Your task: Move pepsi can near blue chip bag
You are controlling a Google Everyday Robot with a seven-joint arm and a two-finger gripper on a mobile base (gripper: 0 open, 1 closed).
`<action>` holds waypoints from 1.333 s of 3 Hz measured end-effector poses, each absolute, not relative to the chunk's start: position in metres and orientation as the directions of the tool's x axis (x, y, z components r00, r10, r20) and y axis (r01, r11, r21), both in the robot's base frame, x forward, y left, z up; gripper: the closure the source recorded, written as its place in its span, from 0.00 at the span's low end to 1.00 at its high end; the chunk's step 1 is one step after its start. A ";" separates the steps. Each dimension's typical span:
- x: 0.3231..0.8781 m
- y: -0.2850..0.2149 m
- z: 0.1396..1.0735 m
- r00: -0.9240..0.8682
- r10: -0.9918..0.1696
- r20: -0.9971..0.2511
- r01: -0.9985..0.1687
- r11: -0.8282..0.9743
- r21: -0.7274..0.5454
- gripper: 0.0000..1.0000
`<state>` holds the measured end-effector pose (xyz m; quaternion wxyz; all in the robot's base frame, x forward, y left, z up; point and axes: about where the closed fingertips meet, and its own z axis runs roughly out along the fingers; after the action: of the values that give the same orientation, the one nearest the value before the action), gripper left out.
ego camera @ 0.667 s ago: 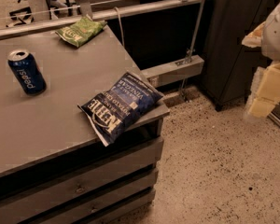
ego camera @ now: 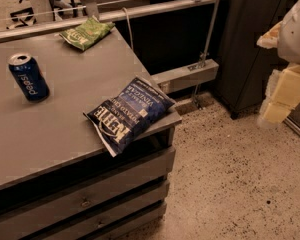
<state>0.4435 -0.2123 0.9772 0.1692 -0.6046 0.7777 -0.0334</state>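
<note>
The pepsi can (ego camera: 29, 77) stands upright on the left part of the grey cabinet top (ego camera: 65, 129). It is dark blue with a silver top and white lettering. The blue chip bag (ego camera: 130, 113) lies flat at the front right corner of the top, a little over the edge. The can and the bag are well apart. My gripper (ego camera: 282, 96) hangs in the air at the far right, off the cabinet and over the floor, far from both things and holding nothing that I can see.
A smaller green chip bag (ego camera: 86, 32) lies at the back of the top. A metal rail (ego camera: 140, 11) runs behind the cabinet. A dark cabinet (ego camera: 245, 44) stands at the back right. A speckled floor (ego camera: 230, 184) lies to the right.
</note>
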 end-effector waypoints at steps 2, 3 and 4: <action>0.536 -0.110 0.974 -0.007 -0.894 -0.449 -0.935 0.165 -0.313 0.00; 0.585 -0.024 0.988 0.125 -0.781 -0.611 -0.933 0.117 -0.340 0.00; 0.585 -0.024 0.988 0.125 -0.781 -0.611 -0.933 0.117 -0.340 0.00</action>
<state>0.5845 -0.0236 0.9881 0.3632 -0.6564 0.6530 0.1045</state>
